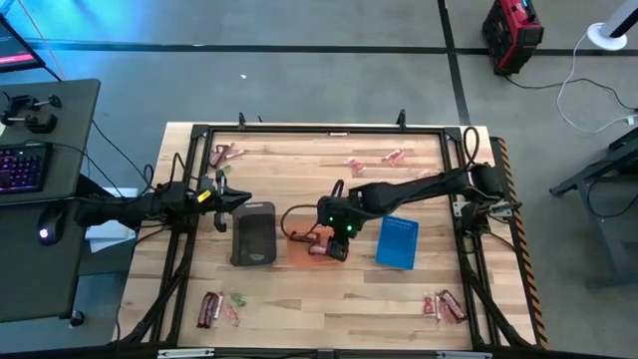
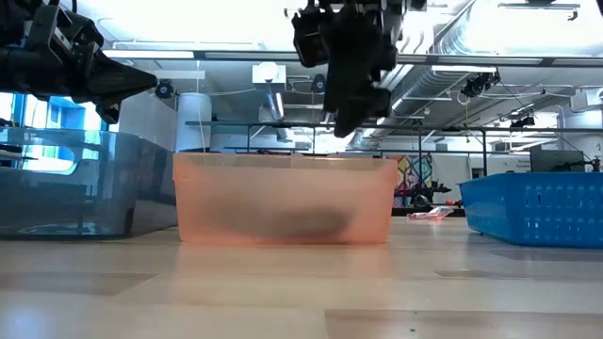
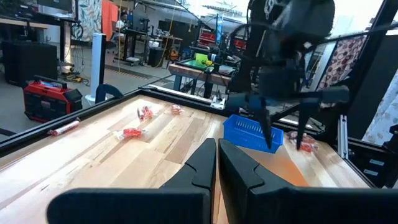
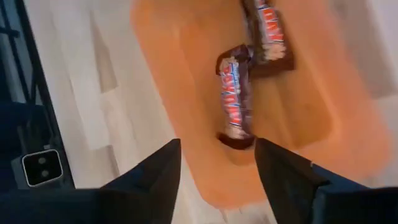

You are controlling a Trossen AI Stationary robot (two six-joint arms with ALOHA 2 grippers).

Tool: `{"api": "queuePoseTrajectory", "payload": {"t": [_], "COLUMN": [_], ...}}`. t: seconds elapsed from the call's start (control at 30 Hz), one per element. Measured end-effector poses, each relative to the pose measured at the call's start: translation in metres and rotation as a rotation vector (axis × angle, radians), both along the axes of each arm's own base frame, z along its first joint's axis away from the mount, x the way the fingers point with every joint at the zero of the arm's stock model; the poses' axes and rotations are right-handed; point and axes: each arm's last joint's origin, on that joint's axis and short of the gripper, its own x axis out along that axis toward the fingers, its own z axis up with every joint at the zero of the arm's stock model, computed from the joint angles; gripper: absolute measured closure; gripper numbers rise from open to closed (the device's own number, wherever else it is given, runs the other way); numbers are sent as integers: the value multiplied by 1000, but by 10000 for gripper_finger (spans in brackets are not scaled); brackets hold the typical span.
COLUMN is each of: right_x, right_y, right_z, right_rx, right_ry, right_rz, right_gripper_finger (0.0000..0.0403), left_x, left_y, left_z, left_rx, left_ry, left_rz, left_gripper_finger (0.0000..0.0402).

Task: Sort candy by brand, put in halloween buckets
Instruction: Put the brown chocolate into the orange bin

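Three buckets stand in a row mid-table: dark grey [image 1: 254,232], translucent orange [image 1: 304,249] and blue [image 1: 398,241]. My right gripper [image 4: 214,168] hangs open above the orange bucket [image 4: 186,74], holding nothing. Two reddish-brown candy bars [image 4: 236,102] [image 4: 268,34] lie on that bucket's floor, one leaning across the other's end. My left gripper [image 3: 217,163] is shut and empty, hovering just left of the grey bucket [image 2: 75,184]. In the low view the right gripper [image 2: 353,89] is well above the orange bucket's rim [image 2: 283,160].
Loose candy lies in four small heaps near the table's corners: far left [image 1: 224,155], far right [image 1: 384,159], near left [image 1: 214,307] and near right [image 1: 445,304]. A dark frame [image 1: 319,130] rims the table. Bare wood lies between the buckets and the heaps.
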Motion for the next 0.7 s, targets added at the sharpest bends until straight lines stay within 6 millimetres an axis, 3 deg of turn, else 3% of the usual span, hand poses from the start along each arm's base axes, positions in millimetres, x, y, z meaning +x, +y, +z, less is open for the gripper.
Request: {"api": "queuePoseTrajectory", "payload": {"t": [0.17,0.33,0.7], "right_x": [-12,-41,-181], "right_y": [-4,7,52], "right_z": [24,17,-23], "right_rx": [-71,-121,155], "right_ry": [126,325,692], "right_rz": [31,25,-76], "right_gripper_finger": [190,190,190], "left_x": [0,0,0], "left_y": [0,0,0], "left_z": [0,0,0], "left_rx": [0,0,0], "left_ry": [0,0,0], "left_rz": [0,0,0], "left_gripper_finger": [394,394,394]}}
